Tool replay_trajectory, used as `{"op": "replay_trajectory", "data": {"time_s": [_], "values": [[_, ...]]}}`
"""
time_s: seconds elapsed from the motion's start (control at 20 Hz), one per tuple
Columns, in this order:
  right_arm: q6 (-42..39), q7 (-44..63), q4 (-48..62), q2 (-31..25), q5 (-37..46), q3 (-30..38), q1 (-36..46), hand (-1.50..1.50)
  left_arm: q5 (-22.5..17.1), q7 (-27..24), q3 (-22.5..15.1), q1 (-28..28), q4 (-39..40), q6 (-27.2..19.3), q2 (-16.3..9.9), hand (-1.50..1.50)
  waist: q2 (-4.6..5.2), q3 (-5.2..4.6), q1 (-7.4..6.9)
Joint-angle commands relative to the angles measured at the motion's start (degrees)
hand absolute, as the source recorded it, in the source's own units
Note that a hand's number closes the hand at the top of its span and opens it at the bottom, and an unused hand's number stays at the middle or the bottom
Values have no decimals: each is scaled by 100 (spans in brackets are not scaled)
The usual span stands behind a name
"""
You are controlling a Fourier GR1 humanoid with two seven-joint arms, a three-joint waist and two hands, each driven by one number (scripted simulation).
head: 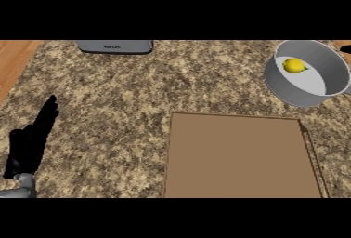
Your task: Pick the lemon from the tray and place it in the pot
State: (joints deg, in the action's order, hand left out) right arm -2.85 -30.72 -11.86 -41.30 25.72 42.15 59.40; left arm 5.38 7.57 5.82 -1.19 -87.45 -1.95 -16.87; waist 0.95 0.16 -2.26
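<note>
You've got the lemon [295,65] sitting inside the grey pot [337,69] at far right, well apart from your left hand [31,144], resting straight-fingered at the left edge, brown tray [240,158] between.
</note>
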Motion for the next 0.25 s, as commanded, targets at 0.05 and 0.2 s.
{"op": "replay_trajectory", "data": {"time_s": [0.05, 0.2], "values": [[-745, -272, -38, -234, -395, 200, -400, -150, -4, -112, 173, 10, 203, 45, -77, 0, -43, -7, 111], [-1185, -457, 46, -692, -587, 377, -949, -150, 53, 0, 15, 284, -180, -62, 125, 0, -50, -2, 106]]}}
